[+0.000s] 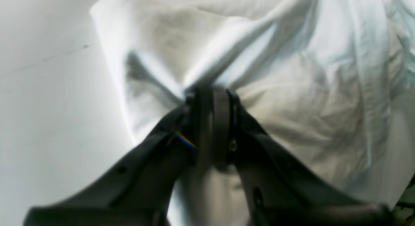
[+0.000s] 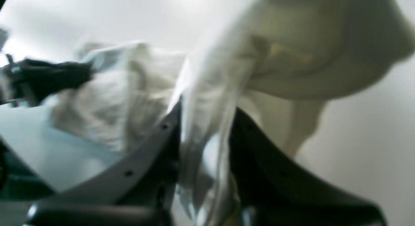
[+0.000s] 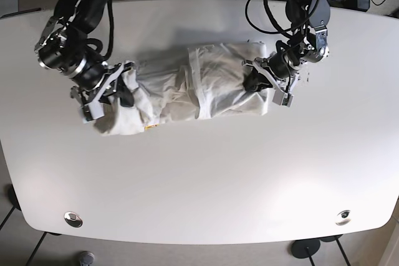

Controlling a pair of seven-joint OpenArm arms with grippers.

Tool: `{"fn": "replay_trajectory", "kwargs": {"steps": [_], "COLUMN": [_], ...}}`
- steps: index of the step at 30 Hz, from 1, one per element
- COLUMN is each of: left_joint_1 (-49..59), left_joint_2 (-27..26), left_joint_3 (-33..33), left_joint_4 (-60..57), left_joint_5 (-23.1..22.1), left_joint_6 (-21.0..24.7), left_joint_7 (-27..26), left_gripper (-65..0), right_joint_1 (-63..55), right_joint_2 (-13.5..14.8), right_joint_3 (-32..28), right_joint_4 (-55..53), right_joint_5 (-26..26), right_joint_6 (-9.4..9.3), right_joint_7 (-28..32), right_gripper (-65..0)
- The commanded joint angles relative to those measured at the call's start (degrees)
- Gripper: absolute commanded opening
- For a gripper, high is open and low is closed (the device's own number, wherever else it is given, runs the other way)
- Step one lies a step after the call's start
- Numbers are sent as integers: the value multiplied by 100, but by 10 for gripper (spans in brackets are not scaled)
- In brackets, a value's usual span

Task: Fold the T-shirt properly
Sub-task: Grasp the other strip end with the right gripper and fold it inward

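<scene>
Across the middle of the white table (image 3: 199, 179), we see the white T-shirt (image 3: 187, 88) lying bunched in a long, rumpled roll. Our left gripper (image 1: 212, 93) is clenched on a pinch of cloth at one end. Our right gripper (image 2: 206, 122) clamps a thick fold at the other end.

You get even, bright overhead light in the base view, with soft shadows under the shirt (image 3: 199, 88) and mild glare on the table (image 3: 206, 179). Both wrist views are soft: the right one smeared by blur, the left one unsharp at the near fingers (image 1: 207, 122).
</scene>
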Motion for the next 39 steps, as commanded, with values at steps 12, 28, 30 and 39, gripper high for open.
{"fn": "replay_trajectory", "kwargs": {"steps": [12,28,30,39], "left_joint_1": [-22,-22,22,848], "left_joint_2": [-9,-9,-9,-651], "left_joint_3": [123,-273,-651,-3262], "left_joint_4": [35,712,1231,1996], "left_joint_5": [-6,-23,-23,3], "left_joint_6": [2,-24,-24,-657], "left_joint_7": [94,76,94,103], "left_gripper": [-593,-593,-593,-593], "right_joint_1": [35,290,290,457], "right_joint_2": [-289,-42,-42,-412], "right_joint_3": [-3006,-4008,-4008,-4685], "right_joint_4": [-340,-1667,-1658,-1272], "right_joint_5": [38,-868,-868,-859], "right_joint_6": [7,-635,-678,-678], "right_joint_7": [935,2263,2263,2245], "right_gripper": [-631,-277,-163,-133]}}
